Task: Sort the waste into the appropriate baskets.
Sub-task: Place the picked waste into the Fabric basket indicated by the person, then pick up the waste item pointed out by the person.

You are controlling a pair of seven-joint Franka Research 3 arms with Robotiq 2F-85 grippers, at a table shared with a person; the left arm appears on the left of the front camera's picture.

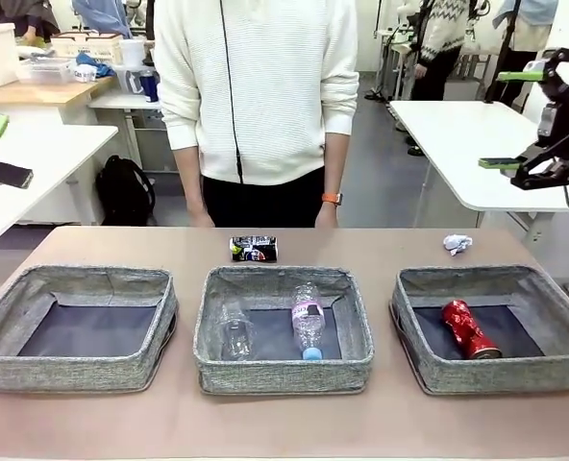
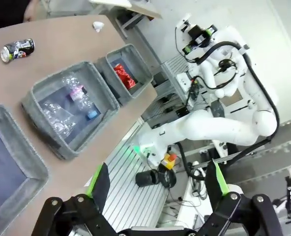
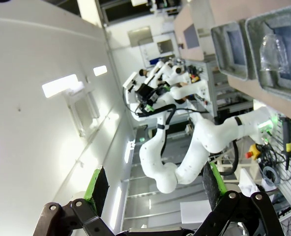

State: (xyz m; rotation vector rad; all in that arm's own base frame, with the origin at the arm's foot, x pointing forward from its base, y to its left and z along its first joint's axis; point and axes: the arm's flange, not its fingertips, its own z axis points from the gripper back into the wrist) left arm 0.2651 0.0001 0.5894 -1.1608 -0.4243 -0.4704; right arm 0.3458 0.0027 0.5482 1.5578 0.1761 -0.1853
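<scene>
**Inspector:** Containers and surface to be stated.

**Recorder:** Three low rectangular bins of grey woven fabric, soft-walled with dark flat bottoms, are recorded in a row on the smooth tan table. They are entered as the left basket, the middle basket and the right basket.

**Inspector:** Waste to be located.

**Recorder:** In the middle basket, a clear plastic bottle is found lying on its side beside a clear bottle with a pink label and blue cap. A crushed red can is found lying aslant in the right basket. An uncrushed dark multicoloured can is seen on the table just behind the middle basket. A crumpled white paper ball is seen on the table behind the right basket.

**Inspector:** Claws?

**Recorder:** The left claw is held spread, green pads well apart, gripping nothing. The right claw is raised high at the table's right side, likewise spread and unladen.
</scene>
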